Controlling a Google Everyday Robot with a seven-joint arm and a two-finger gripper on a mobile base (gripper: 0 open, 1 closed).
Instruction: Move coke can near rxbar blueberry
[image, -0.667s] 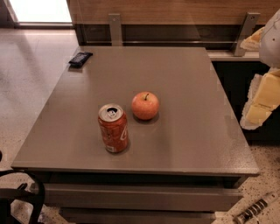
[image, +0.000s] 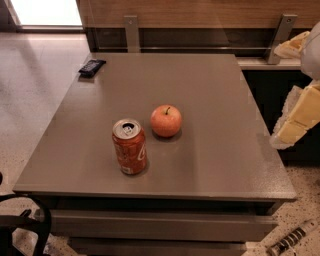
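Note:
The coke can (image: 129, 147), red-orange with a silver top, stands upright on the grey table (image: 215, 150), near its front. The rxbar blueberry (image: 92, 67), a small dark flat bar, lies at the table's far left corner, well away from the can. Only white and yellow parts of my gripper (image: 299, 116) show at the right edge, beside the table and off its surface. The gripper is open.
A red-yellow apple (image: 166, 120) sits just right of and behind the can. A wooden wall with metal brackets (image: 132, 31) runs behind the table. A black curved part (image: 27, 220) is at the bottom left, and a striped metal piece (image: 292, 239) lies on the floor at the bottom right.

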